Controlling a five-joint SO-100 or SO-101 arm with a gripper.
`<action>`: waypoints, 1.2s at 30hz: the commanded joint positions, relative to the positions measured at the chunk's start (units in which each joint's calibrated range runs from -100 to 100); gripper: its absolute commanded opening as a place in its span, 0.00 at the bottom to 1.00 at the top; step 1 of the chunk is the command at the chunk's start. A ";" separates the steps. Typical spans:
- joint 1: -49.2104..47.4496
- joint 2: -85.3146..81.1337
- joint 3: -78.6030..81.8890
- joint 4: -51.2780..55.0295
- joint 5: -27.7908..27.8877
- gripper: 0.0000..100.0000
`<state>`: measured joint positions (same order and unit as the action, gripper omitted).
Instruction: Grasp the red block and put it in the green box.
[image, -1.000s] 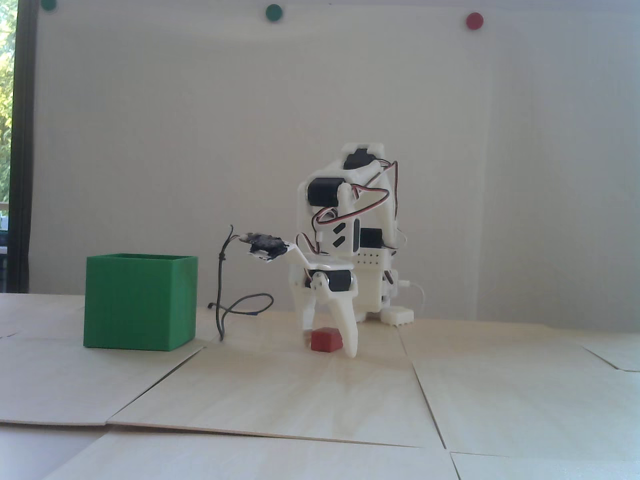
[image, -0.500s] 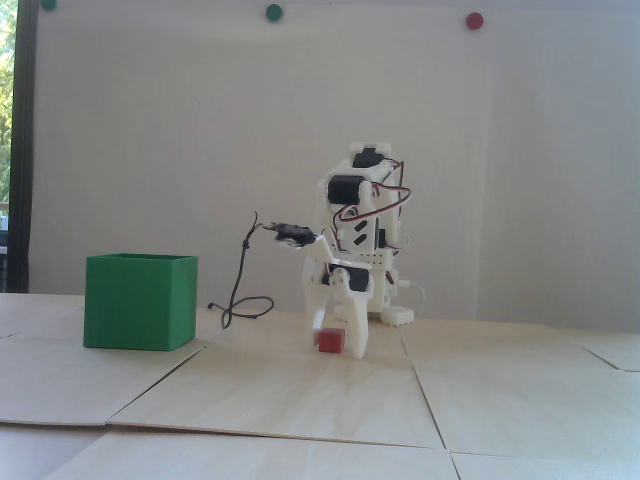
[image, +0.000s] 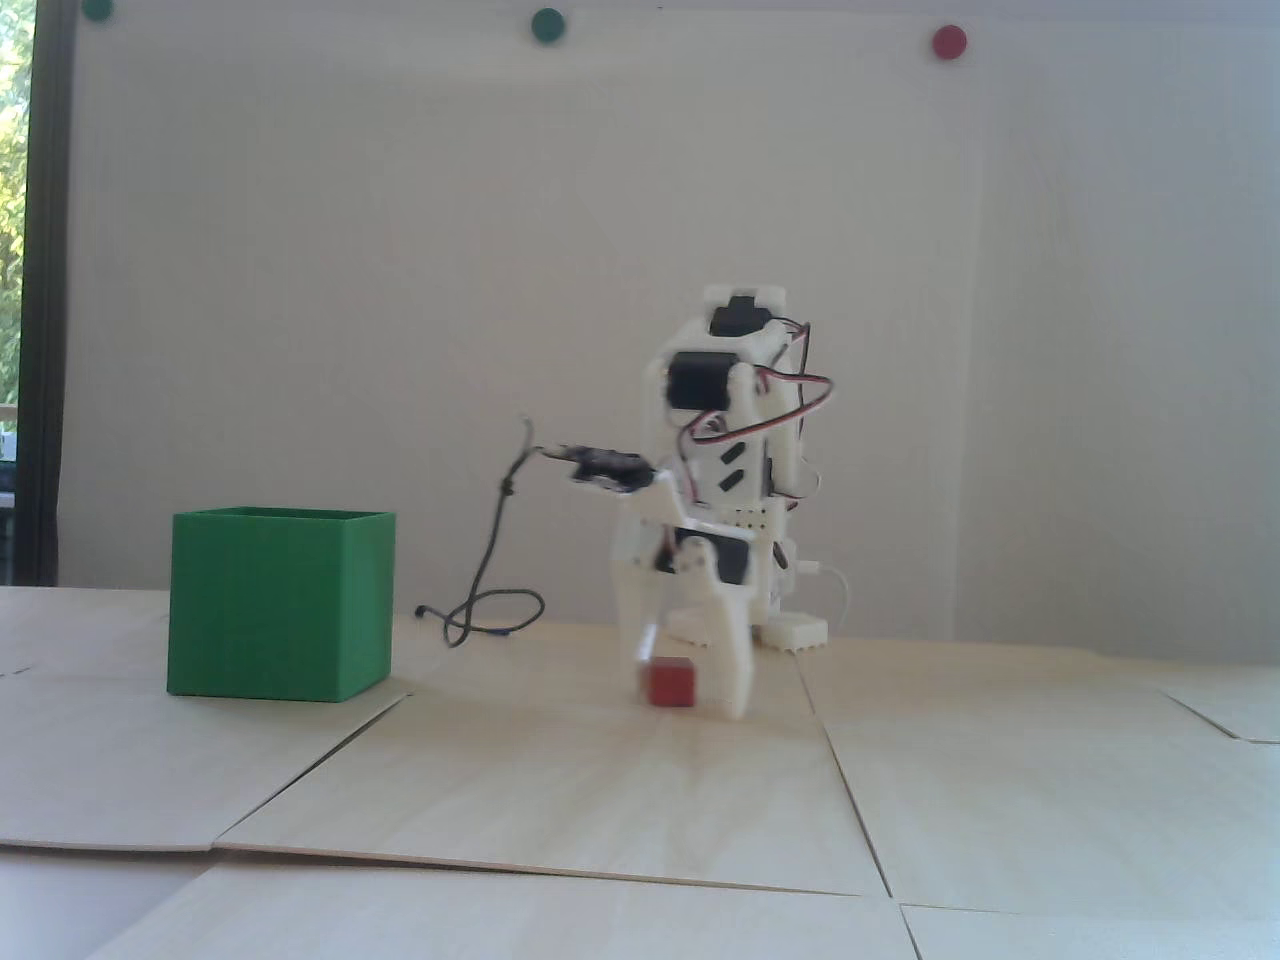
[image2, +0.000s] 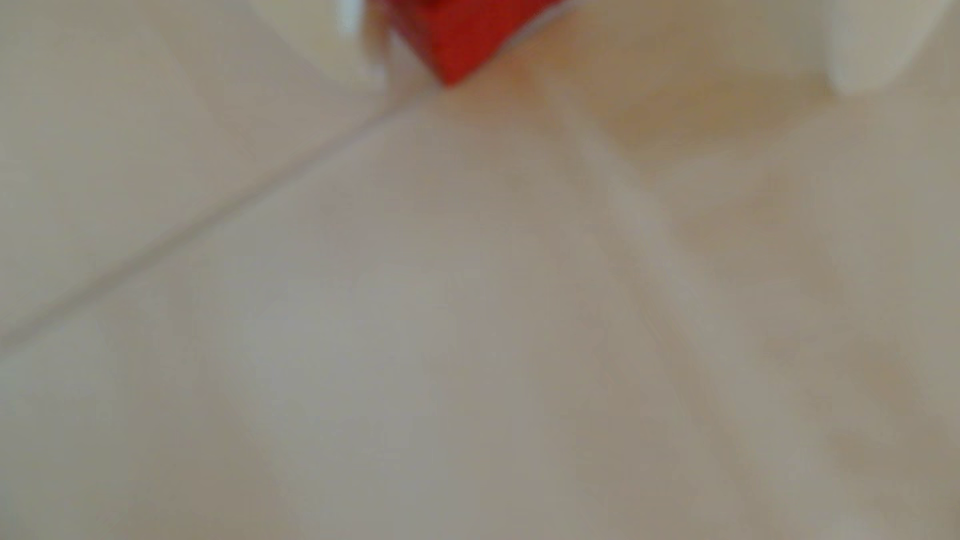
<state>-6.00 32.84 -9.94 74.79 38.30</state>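
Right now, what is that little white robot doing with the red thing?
The robot arm has its gripper lowered to the table, one finger on each side of the red block. The block sits on the table, not lifted yet, and the fingers look open around it. The green box, where the block should go, stands off to the left in the fixed view.

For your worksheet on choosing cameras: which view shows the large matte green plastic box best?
The fixed view: the large matte green plastic box stands whole and sharp on the table, open top visible. The wrist view does not show it.
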 joint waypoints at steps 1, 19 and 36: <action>-3.93 -0.34 -0.44 0.33 3.14 0.29; -0.55 -0.27 -0.44 0.67 -11.80 0.29; 7.81 -4.53 -8.70 15.01 -15.66 0.29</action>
<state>-1.49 33.08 -12.89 82.78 21.40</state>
